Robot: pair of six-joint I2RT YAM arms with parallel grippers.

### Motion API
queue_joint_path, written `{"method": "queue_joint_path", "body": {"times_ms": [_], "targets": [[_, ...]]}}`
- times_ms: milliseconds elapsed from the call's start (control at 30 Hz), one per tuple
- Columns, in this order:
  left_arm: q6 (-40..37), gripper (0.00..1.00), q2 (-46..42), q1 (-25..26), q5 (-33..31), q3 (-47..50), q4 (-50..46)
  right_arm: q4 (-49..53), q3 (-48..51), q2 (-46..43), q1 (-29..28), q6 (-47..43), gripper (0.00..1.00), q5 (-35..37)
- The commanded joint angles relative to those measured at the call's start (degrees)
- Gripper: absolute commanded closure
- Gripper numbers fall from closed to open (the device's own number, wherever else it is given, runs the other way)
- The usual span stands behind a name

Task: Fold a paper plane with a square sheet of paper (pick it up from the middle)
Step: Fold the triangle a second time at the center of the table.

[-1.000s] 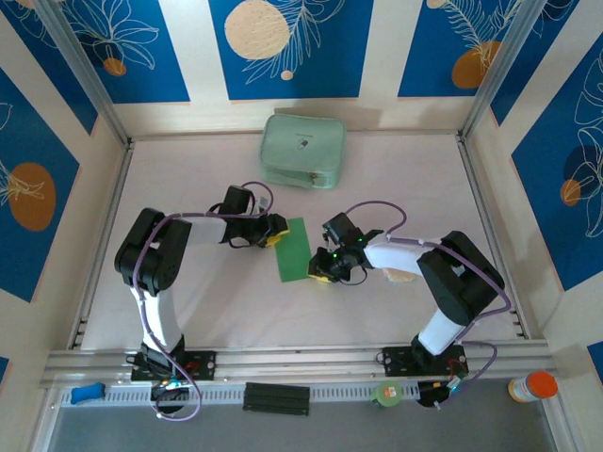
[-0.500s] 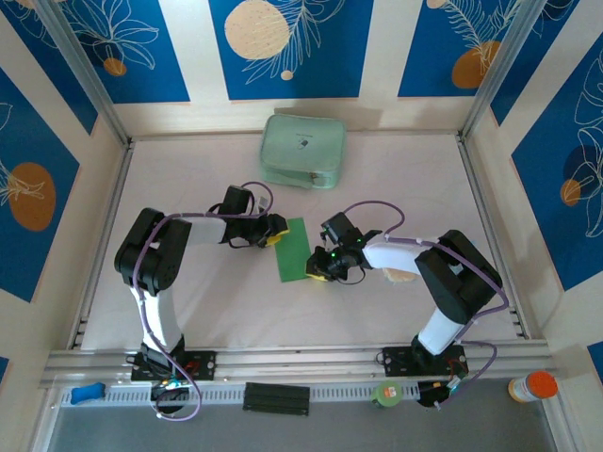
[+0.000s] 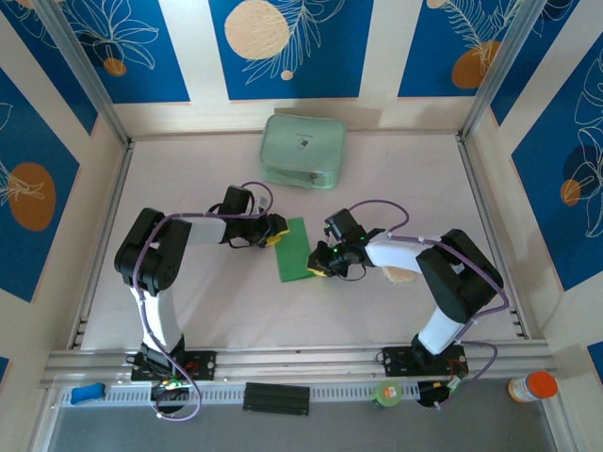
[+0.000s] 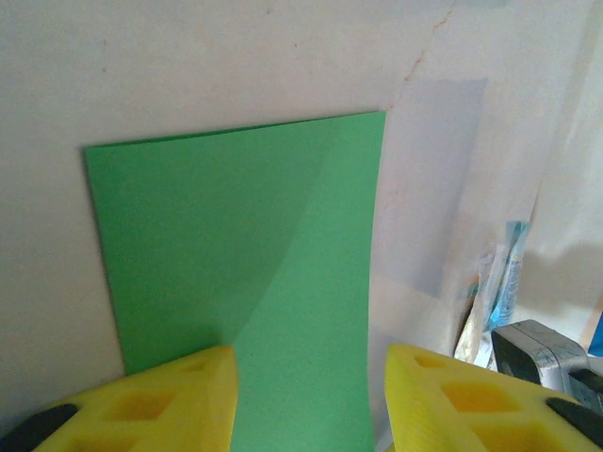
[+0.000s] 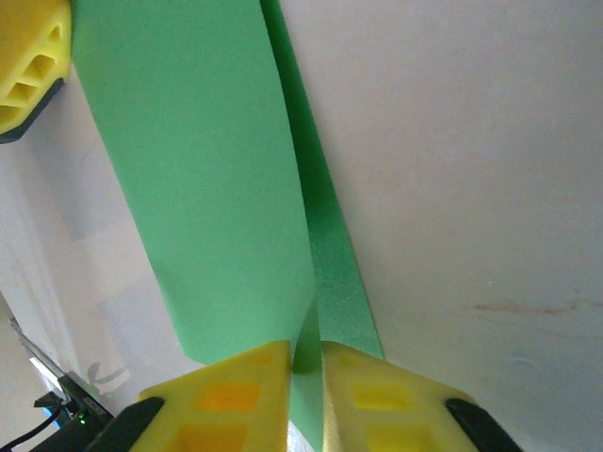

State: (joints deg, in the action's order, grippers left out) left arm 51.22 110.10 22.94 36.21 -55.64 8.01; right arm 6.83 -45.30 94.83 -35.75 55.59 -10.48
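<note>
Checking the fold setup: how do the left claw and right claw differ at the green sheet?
The left claw stands open, its yellow fingers well apart over the square sheet of paper; the right claw is pinched shut on it. The left claw sits over a flat part of the sheet; the right claw grips a lifted edge. Both have yellow fingers and meet the sheet from opposite sides.

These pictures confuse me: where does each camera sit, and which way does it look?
Top external: above and behind, looking down at the table; both arms show.
Left wrist: on the left arm, facing green paper between open left fingers.
Right wrist: on the right arm; right fingers pinch that paper's edge.
All share the paper.
</note>
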Motion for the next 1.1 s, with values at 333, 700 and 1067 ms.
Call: {"method": "queue_joint_path", "body": {"times_ms": [333,700,1067], "targets": [[-7.3,0.50,-5.9,0.2,-5.5,0.2,-4.1,8.6,-1.5,-1.6,1.9,-0.3,1.00,-2.7],[-8.2,0.53,1.3,0.3,-3.1,-4.7,-6.0,9.5,-4.4,-1.5,2.0,-2.5,1.00,-5.2],[-10.5,0.57,3.5,0.4,-6.5,-5.9,-14.7,2.2,-7.0,1.7,0.8,-2.5,1.00,-9.2]]}}
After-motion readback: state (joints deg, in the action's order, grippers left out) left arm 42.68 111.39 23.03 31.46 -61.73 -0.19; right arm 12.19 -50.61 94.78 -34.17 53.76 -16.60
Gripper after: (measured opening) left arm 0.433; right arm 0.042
